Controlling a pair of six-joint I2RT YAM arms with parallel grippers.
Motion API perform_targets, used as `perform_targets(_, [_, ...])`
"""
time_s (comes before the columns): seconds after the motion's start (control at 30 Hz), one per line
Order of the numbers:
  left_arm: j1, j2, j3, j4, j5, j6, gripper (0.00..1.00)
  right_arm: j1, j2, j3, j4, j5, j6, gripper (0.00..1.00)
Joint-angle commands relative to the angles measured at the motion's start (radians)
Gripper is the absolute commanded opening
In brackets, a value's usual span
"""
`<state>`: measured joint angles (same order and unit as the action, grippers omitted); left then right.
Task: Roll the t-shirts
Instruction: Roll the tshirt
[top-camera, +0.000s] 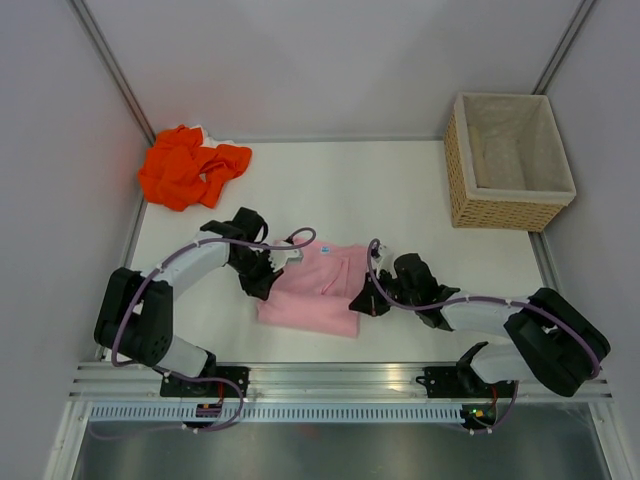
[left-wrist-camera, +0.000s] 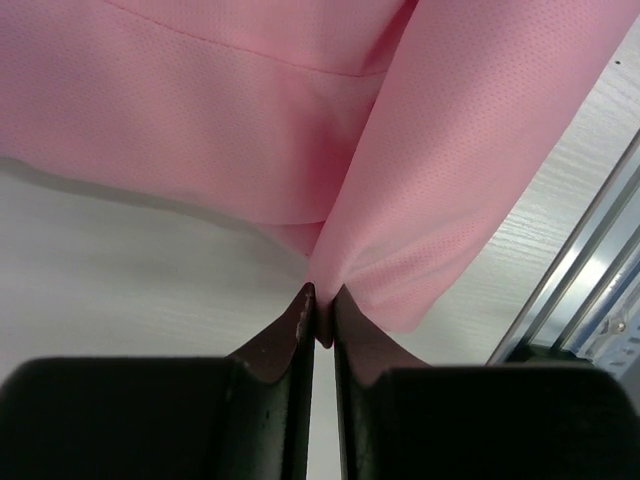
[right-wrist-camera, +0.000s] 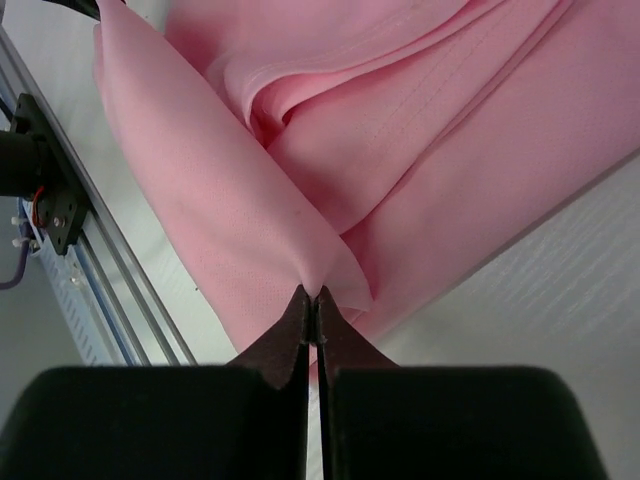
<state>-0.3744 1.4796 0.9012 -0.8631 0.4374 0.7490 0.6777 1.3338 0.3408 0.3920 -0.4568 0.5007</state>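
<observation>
The light pink t-shirt (top-camera: 318, 285) lies partly folded into a roughly square block in the middle of the table, between the two arms. My left gripper (top-camera: 270, 278) is at its left edge; in the left wrist view the left gripper (left-wrist-camera: 322, 297) is shut on a pinch of the pink t-shirt (left-wrist-camera: 440, 170). My right gripper (top-camera: 362, 300) is at the shirt's right near corner. Seen from the right wrist, the right gripper (right-wrist-camera: 314, 297) is shut on a fold of the pink t-shirt (right-wrist-camera: 400, 130). The orange t-shirt (top-camera: 190, 165) lies crumpled at the back left corner.
A wicker basket (top-camera: 470, 205) with pale lining stands at the back right. Grey walls close in the table on three sides. An aluminium rail (top-camera: 340, 380) runs along the near edge; the rail (left-wrist-camera: 590, 290) shows to the left wrist, and the rail (right-wrist-camera: 110, 260) to the right wrist.
</observation>
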Motion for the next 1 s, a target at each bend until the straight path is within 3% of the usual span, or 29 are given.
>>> perform_targets(0.0, [0.002,0.025,0.056,0.047,-0.038,-0.048,0.15,-0.01,-0.059,-0.02,0.038,0.093,0.009,0.0])
perform_targets(0.33, [0.003,0.073,0.037,0.144,-0.19,-0.095,0.17,-0.053,0.064,0.0,0.036,0.101,0.033,0.0])
perform_targets(0.47, [0.003,-0.045,0.061,0.212,-0.261,-0.086,0.27,-0.053,0.068,0.015,0.033,0.106,0.05,0.0])
perform_targets(0.6, [-0.007,-0.226,0.016,0.246,-0.339,0.033,0.36,-0.055,0.065,0.04,-0.024,0.118,0.052,0.0])
perform_targets(0.7, [-0.07,-0.461,-0.089,0.251,-0.358,0.176,0.49,-0.053,0.071,0.079,-0.08,0.103,0.055,0.0])
perform_targets(0.8, [-0.219,-0.632,-0.235,0.26,-0.348,0.308,0.65,-0.053,0.079,0.089,-0.079,0.098,0.064,0.0])
perform_targets(0.83, [-0.3,-0.719,-0.267,0.262,-0.345,0.34,0.68,-0.053,0.08,0.092,-0.076,0.098,0.064,0.0])
perform_targets(0.97, [-0.438,-0.835,-0.424,0.268,-0.368,0.394,0.73,-0.053,0.091,0.096,-0.074,0.098,0.067,0.0])
